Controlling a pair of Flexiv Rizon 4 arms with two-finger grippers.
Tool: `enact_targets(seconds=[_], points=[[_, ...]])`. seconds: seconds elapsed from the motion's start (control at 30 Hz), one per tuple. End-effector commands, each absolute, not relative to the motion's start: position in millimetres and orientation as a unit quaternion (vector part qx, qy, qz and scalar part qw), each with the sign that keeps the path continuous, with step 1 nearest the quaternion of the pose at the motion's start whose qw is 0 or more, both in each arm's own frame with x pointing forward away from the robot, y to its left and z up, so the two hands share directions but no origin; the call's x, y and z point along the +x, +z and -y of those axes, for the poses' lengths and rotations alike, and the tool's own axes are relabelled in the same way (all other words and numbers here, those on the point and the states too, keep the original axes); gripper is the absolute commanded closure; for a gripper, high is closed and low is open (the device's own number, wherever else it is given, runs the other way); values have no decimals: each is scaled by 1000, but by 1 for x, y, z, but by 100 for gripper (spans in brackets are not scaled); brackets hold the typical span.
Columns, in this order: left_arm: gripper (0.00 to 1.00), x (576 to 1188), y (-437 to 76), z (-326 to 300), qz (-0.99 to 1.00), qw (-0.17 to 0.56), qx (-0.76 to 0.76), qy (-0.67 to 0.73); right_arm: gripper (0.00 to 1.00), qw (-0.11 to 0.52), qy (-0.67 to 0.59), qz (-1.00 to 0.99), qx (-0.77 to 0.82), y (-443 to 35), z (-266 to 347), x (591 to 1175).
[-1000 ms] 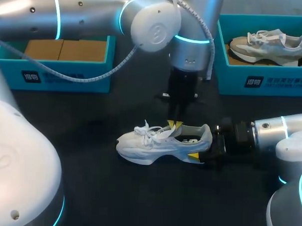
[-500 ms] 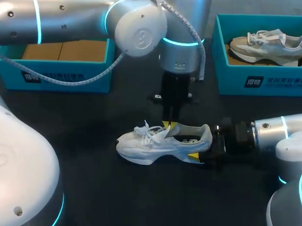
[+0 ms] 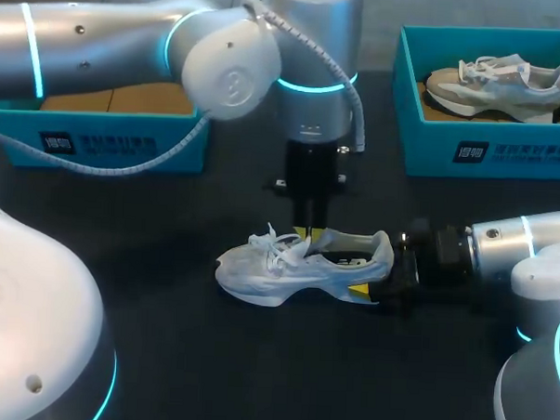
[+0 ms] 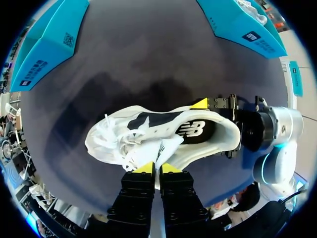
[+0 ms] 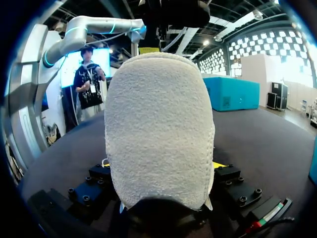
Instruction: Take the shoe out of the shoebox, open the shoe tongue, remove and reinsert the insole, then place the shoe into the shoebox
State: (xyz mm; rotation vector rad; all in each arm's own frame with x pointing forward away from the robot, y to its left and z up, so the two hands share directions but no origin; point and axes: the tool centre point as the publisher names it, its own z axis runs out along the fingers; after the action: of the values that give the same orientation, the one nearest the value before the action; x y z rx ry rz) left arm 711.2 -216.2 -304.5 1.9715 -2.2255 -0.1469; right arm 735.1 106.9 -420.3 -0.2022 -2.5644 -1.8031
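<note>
Left claw [image 4: 158, 168], pinching the white mesh sneaker's [image 3: 301, 263] tongue [image 4: 164, 148], has shifted toeward. Right claw [image 5: 161, 169] stays clamped on the heel. Sneaker unmoved on black tabletop [image 3: 162, 354].

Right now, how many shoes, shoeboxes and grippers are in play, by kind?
Shoes: 2, the white shoe on the table and the grey shoe in the right shoebox.
Shoeboxes: 2, that one and the left shoebox.
Grippers: 2, the left gripper and the right gripper, both gripping the white shoe.
Total: 6.
</note>
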Motion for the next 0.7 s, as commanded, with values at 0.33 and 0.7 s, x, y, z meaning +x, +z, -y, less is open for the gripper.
enact_targets(seconds=[0.33, 0.7], points=[[87, 703, -300, 203, 753, 96, 651, -23, 100, 0, -573, 817, -65, -420, -108, 735], [54, 724, -302, 220, 783, 128, 599, -105, 100, 0, -573, 817, -65, -420, -108, 735]])
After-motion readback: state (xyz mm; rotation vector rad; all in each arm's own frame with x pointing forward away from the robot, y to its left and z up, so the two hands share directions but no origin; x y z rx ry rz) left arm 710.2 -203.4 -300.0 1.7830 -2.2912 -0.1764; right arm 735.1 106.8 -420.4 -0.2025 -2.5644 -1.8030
